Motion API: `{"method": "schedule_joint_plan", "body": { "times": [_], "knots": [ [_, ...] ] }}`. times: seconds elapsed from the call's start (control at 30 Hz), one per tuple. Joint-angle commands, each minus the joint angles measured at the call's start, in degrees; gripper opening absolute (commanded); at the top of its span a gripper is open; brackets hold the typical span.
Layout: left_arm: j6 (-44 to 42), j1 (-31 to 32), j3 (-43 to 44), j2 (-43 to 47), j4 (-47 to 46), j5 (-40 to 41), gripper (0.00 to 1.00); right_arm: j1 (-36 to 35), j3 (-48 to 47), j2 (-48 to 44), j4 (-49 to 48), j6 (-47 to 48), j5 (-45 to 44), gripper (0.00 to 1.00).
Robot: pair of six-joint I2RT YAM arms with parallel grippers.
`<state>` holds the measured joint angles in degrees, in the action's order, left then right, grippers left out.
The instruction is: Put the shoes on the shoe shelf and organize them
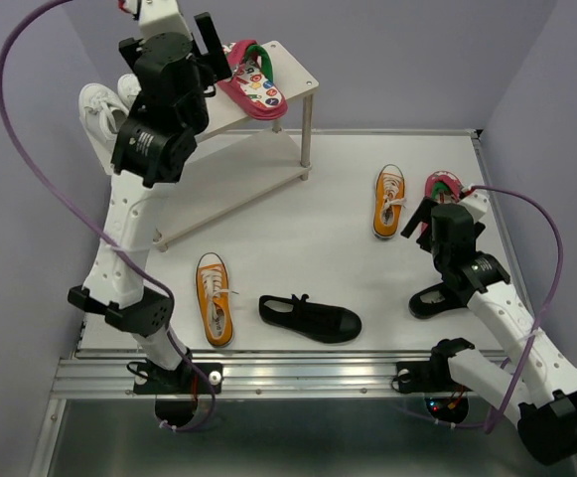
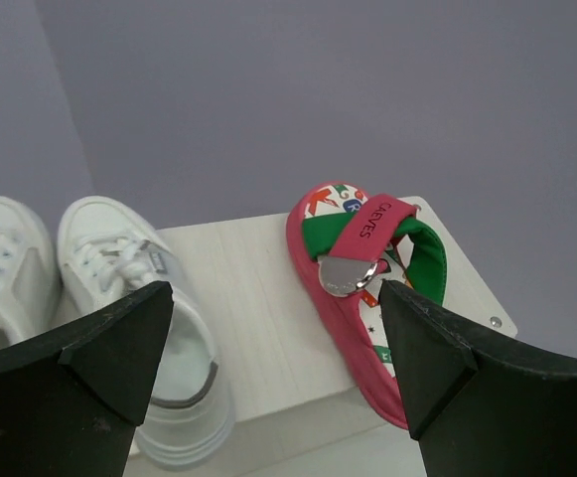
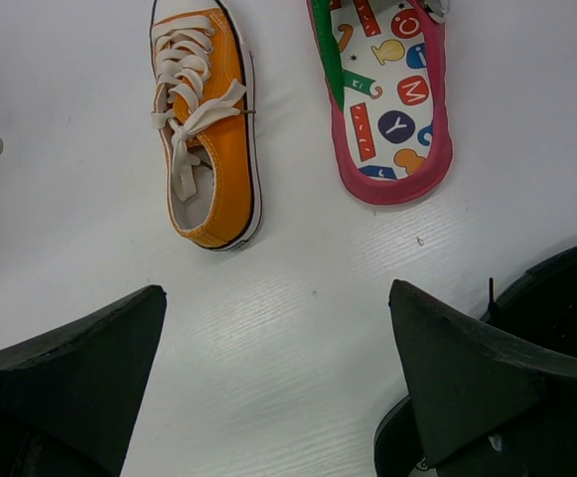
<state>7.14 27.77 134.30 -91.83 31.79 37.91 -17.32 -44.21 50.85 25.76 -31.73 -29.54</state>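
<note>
The shoe shelf [image 1: 298, 79] stands at the back left. On its top board [image 2: 258, 318] lie two white sneakers [image 2: 119, 273] on the left and one red flip-flop [image 2: 343, 288] with a green strap on the right. My left gripper [image 2: 278, 343] hovers open above the board's near edge, between the sneakers and the flip-flop, holding nothing. On the table lie the other flip-flop [image 3: 392, 99], two orange sneakers [image 1: 390, 199] [image 1: 214, 298] and a black strap shoe [image 1: 310, 318]. A second black shoe [image 1: 435, 300] is partly hidden under the right arm. My right gripper [image 3: 278, 338] is open over bare table.
The shelf's lower board [image 1: 238, 189] carries nothing that I can see. Purple walls close in the back and both sides. A metal rail [image 1: 298, 373] runs along the table's near edge by the arm bases.
</note>
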Motion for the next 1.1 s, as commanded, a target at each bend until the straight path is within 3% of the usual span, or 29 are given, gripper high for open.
{"method": "schedule_joint_plan", "body": {
  "times": [0.0,0.13,0.63,0.77,1.0,1.07],
  "knots": [
    [-2.6,0.5,3.1,-6.4,-2.6,-3.6,0.96,0.0,-3.3,-1.6,0.7,0.2,-1.0,1.0],
    [-5.8,0.6,3.7,-11.6,-4.8,-4.5,0.96,0.0,-3.9,-2.0,1.9,0.2,-1.7,1.0],
    [-12.7,0.5,1.6,-18.1,-11.6,5.4,0.93,0.0,-3.6,-3.3,3.4,-0.5,-3.5,1.0],
    [-13.0,0.4,0.4,-18.7,-12.4,5.3,0.84,0.0,-3.2,-3.6,3.4,-0.3,-4.1,1.0],
    [-11.6,0.4,0.2,-21.0,-11.7,4.7,0.81,0.0,-2.3,-3.6,3.3,-1.1,-3.2,1.0],
    [-11.3,0.4,-0.4,-21.2,-12.1,4.8,0.72,0.0,-2.1,-3.6,3.4,-1.0,-3.3,1.0]
  ]
}}
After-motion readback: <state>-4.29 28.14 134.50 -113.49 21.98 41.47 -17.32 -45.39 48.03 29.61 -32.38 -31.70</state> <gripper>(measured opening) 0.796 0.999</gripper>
